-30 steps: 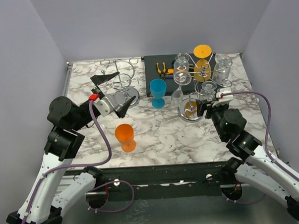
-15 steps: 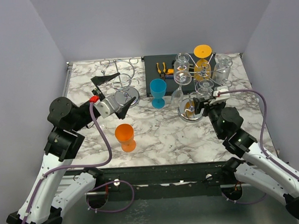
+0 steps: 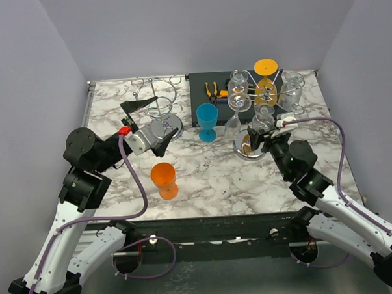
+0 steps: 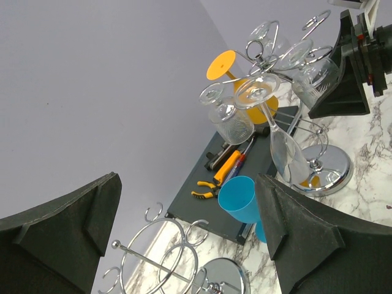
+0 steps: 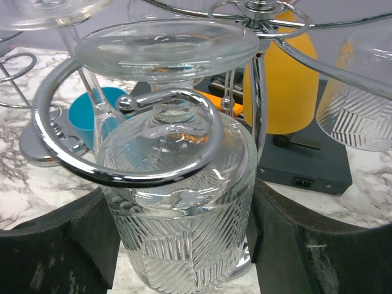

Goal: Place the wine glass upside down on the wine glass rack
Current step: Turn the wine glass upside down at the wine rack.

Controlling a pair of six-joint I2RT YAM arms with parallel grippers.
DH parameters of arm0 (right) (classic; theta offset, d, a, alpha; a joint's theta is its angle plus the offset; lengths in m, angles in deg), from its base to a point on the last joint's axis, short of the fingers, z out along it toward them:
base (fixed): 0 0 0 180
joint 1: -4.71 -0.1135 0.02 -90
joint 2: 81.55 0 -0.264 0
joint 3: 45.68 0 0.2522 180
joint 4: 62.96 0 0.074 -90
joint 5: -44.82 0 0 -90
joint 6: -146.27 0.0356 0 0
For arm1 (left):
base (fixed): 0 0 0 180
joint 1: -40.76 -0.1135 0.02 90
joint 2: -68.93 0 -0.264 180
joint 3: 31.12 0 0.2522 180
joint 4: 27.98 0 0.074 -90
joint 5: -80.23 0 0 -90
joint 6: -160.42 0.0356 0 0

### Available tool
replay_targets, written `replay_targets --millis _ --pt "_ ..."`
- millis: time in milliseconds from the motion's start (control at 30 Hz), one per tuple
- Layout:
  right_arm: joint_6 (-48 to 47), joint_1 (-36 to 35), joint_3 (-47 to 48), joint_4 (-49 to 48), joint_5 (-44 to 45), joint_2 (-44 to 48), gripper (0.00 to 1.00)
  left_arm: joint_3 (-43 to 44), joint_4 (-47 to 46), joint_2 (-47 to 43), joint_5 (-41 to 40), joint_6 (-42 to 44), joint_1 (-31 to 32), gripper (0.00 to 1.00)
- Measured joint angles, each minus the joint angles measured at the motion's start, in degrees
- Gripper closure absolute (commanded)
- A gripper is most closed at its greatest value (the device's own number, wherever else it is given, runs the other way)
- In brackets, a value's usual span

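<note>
Holding the wine glass (image 5: 177,184) upside down, stem inside the rack (image 5: 44,122) ring, my right fingers (image 5: 55,245) clamped on its bowl. I'd lower gently till the foot seats, then let go. Left fingers (image 4: 61,214) apart, empty.

The right gripper (image 3: 261,135) has moved forward, away from its base and toward the left arm's side; the upturned wine glass (image 3: 263,116) between its fingers has come with it, closer to the wine glass rack (image 3: 243,153); the stem now stands inside a chrome ring (image 5: 58,156) just above the fingers.
</note>
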Motion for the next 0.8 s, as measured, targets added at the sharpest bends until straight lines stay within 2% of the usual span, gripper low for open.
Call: replay_targets --millis 400,800 --pt "-1.18 0.09 -2.34 -4.63 -5.16 0.55 0.99 -0.87 0.02 -0.28 0.02 0.52 0.00 0.01" --pt "-2.43 0.09 -6.05 -7.13 -10.29 5.57 0.99 -1.07 0.00 -0.37 0.11 1.09 0.00 0.01"
